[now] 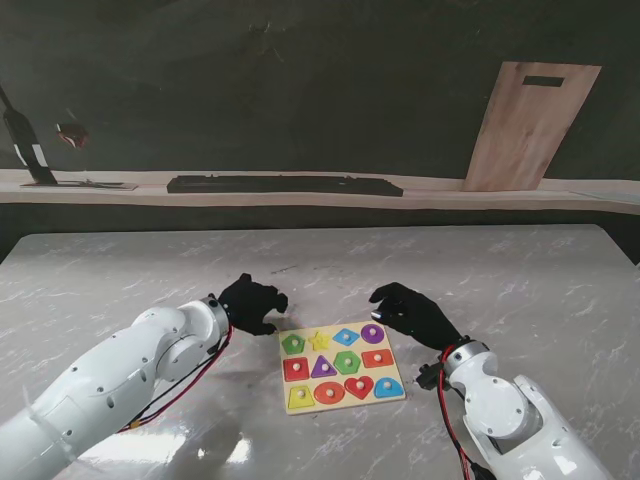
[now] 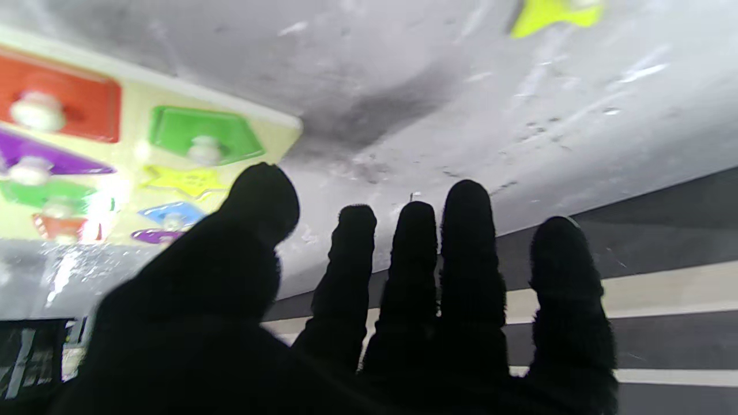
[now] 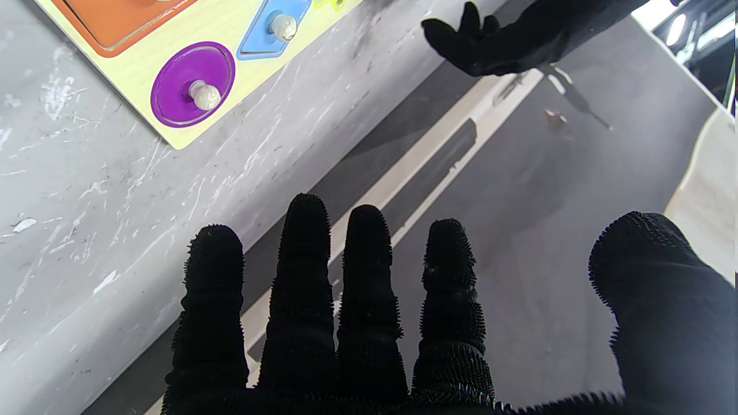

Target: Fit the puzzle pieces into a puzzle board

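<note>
The black-gloved left hand (image 1: 252,304) hovers over the grey marbled desk (image 1: 120,270) just beside the far left corner of the pale wooden puzzle board (image 1: 343,396), its fingers (image 2: 467,242) spread and grasping nothing. The board lies flat between the two hands, every recess filled with a coloured shape; the yellow star piece (image 1: 319,341) sits in its far row, second from the left. The black-gloved right hand (image 1: 412,313) hangs just beside the board's far right corner, near the purple round piece (image 3: 192,84), fingers (image 3: 304,242) apart and empty.
</note>
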{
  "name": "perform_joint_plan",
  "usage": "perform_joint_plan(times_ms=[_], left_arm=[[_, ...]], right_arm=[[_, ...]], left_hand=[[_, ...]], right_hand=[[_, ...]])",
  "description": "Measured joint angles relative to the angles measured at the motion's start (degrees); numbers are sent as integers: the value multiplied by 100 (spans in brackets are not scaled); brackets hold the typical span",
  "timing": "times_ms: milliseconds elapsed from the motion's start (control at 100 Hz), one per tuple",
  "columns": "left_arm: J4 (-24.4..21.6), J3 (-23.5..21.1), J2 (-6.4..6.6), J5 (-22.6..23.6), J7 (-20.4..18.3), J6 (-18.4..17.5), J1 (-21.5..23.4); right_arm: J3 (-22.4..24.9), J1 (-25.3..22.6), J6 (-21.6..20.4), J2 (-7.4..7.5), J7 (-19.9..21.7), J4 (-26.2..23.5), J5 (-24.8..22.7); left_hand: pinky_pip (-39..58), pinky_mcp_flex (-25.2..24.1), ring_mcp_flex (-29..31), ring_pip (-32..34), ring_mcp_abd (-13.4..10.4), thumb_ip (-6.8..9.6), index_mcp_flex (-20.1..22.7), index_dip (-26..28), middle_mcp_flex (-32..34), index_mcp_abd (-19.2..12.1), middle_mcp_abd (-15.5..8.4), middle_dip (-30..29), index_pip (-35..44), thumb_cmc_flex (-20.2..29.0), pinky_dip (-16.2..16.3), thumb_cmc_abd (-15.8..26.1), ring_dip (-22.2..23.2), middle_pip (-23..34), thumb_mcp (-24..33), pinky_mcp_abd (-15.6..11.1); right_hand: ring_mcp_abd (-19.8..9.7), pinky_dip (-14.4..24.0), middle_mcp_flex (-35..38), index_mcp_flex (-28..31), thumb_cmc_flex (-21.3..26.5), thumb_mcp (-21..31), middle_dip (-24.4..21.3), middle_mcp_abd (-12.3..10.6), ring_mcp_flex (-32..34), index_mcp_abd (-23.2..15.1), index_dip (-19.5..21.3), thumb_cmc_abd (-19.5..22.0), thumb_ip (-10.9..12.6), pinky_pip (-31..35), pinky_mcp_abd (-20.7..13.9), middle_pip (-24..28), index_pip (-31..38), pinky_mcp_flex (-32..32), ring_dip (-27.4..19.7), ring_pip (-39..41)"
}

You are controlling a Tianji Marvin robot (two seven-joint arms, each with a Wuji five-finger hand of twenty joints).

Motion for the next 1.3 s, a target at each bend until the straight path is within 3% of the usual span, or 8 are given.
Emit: perform_joint_plan(times_ms=[140, 280, 400, 640, 960, 1300], left_arm=[[-152, -401, 122, 233, -216, -3, 212], [-391, -776, 242, 1060, -315, 237, 509], [-355, -835, 293, 832, -235, 433, 599], [-202, -844, 299, 851, -110, 545, 616], [-181, -834, 316, 837, -277, 644, 646], [60, -702, 315, 734, -10, 790, 587]], right_arm=[[0, 0, 2, 0, 0, 0, 10], [0, 1, 11, 0, 11, 1, 18], [-10, 16, 22, 0, 14, 18, 23], [-26, 42, 43, 0, 16, 47, 22], [-43, 65, 56, 0, 22, 73, 25], [-42, 66, 55, 0, 25, 74, 20]], left_hand=[[0, 18, 6, -57, 0, 0, 169, 0, 121, 0, 3, -213, 71, 101, 0, 3, 0, -107, -4, 0], [0, 19, 6, -85, 0, 0, 170, -5, 121, 0, 7, -318, 70, 162, 0, 3, -4, -183, 1, 0], [-3, 19, 6, -136, 0, 0, 231, -75, 183, 0, 9, -455, 68, 167, 0, 3, -7, -314, 5, 0], [-6, 19, 75, -140, 1, 0, 521, -225, 499, 0, 10, -608, 10, 321, 0, -136, -75, -327, 18, 0], [-70, 21, 145, -210, 2, 0, 577, -355, 629, -1, 10, -694, 6, 386, -35, -188, -138, -329, 19, 0], [-70, 96, 187, -267, 3, -5, 640, -357, 837, -114, 9, -745, 106, 601, -40, -313, -200, -385, 20, 0]], right_hand=[[0, 0, 0, 0, 0, 0, 2, 0, 0, 0, 0, 0, 0, 0, 0, 0, 0, 0, 0, 1], [1, 0, 0, 0, 0, 0, 2, 0, 0, 0, 0, 0, 0, 0, 0, 0, 0, 0, 0, 2], [1, 0, 0, 0, 0, 0, 3, 0, 0, 0, 0, 0, 0, 0, 0, 0, 0, 0, 0, 2], [1, 0, 0, 0, 0, 0, 3, 0, 0, 0, 0, 0, 0, 0, 0, 0, 0, 0, 0, 3], [1, 0, 0, 0, 0, 0, 3, 0, 0, 0, 0, 0, 0, 1, 1, 0, 0, 0, 0, 4], [1, 0, 0, 0, 0, 0, 3, 0, 0, 0, 0, 0, 0, 1, 1, 0, 0, 0, 1, 5]])
